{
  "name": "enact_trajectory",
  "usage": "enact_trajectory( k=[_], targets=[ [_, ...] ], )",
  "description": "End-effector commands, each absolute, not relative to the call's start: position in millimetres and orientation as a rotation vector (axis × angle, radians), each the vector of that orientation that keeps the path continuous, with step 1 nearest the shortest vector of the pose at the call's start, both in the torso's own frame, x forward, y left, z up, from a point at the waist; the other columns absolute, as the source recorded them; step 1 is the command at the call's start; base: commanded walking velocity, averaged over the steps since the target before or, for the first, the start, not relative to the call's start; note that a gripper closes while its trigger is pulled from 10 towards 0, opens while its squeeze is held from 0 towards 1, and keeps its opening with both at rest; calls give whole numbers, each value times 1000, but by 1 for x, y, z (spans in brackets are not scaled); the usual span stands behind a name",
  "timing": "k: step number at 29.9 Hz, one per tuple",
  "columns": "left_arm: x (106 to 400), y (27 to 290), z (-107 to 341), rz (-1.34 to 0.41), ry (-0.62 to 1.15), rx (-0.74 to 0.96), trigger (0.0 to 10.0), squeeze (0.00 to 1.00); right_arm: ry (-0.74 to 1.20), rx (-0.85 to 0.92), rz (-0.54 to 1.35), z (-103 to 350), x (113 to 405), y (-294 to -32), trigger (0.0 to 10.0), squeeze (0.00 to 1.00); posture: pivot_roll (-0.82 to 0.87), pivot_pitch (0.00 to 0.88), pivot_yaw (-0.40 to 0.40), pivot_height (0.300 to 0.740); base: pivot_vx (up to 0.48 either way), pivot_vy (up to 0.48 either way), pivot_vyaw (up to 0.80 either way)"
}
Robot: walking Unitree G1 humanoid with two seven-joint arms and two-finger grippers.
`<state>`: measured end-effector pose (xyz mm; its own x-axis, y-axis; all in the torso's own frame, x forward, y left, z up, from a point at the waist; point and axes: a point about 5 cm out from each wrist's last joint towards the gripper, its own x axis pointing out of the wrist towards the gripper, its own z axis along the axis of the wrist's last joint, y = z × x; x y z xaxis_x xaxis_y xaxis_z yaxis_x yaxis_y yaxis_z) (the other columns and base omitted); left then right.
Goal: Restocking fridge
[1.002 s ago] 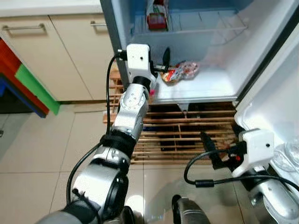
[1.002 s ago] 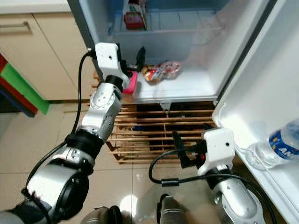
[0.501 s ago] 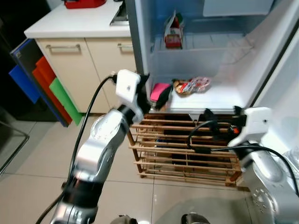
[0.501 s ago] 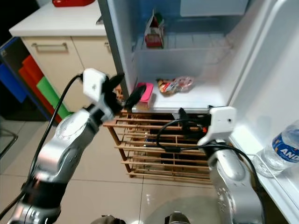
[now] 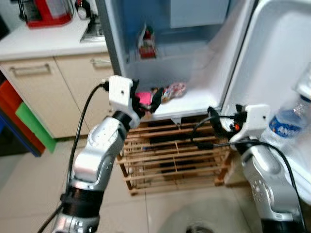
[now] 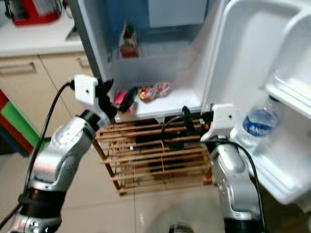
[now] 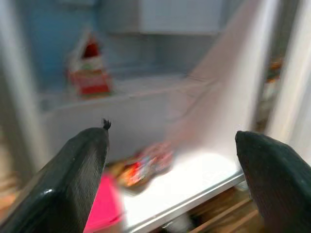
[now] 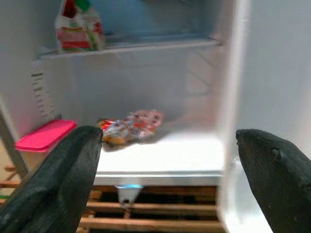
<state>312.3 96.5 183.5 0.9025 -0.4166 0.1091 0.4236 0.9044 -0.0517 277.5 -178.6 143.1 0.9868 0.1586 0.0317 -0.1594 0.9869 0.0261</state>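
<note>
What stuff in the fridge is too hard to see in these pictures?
- Snack bag: wrapper print too small to read, and blurred in the left wrist view.
- Carton on the upper shelf: its label is too small to read.
- Pink box: closed, so its contents are hidden.
- Bottle in the door: its cap is partly hidden by the door shelf.
- Wooden rack: what sits inside is dark.

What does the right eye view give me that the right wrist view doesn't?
Right eye view adds the water bottle in the door shelf, the red appliance on the counter and the open left gripper. Right wrist view adds printed lettering on the fridge wall. Both have the pink container, snack packet and carton.
</note>
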Motion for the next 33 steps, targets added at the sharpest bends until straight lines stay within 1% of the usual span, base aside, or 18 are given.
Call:
enact_trajectory(
  k=[1,2,6,14,18,19,23,25,29,33],
  targets=[
    [319,110,181,-347,-79,-39,10000,0,-37,34,189,142,278,-168,10000,0,-83,0,70,740,0,0,0],
    [324,112,179,-305,-73,-46,10000,0,-33,36,188,139,276,-168,10000,0,-92,0,74,740,0,0,0],
    [325,112,182,-311,-95,-107,10000,0,-33,35,185,137,274,-169,10000,0,-96,0,77,740,0,0,0],
    [326,104,187,-347,-137,-89,10000,0,-39,39,192,135,276,-170,10000,0,-75,0,63,740,0,480,0],
    [329,106,189,-328,-138,-90,10000,0,-40,43,201,134,279,-167,10000,0,-53,0,57,740,0,474,0],
    [331,108,189,-314,-136,-60,10000,0,-44,46,208,134,282,-163,10000,0,-47,0,57,740,259,405,0],
    [332,109,190,-318,-142,-35,10000,0,-47,52,221,134,283,-157,10000,0,-44,0,60,740,429,0,0],
    [331,109,190,-315,-155,-12,10000,0,-44,56,226,132,282,-155,10000,0,-51,0,63,740,0,0,0],
    [331,107,190,-324,-168,-36,10000,0,-34,54,224,128,281,-156,10000,0,-55,0,64,740,0,0,0],
    [331,105,191,-342,-176,-72,10000,0,3,32,206,119,275,-164,10000,0,-60,0,61,740,153,0,0]
  ],
)
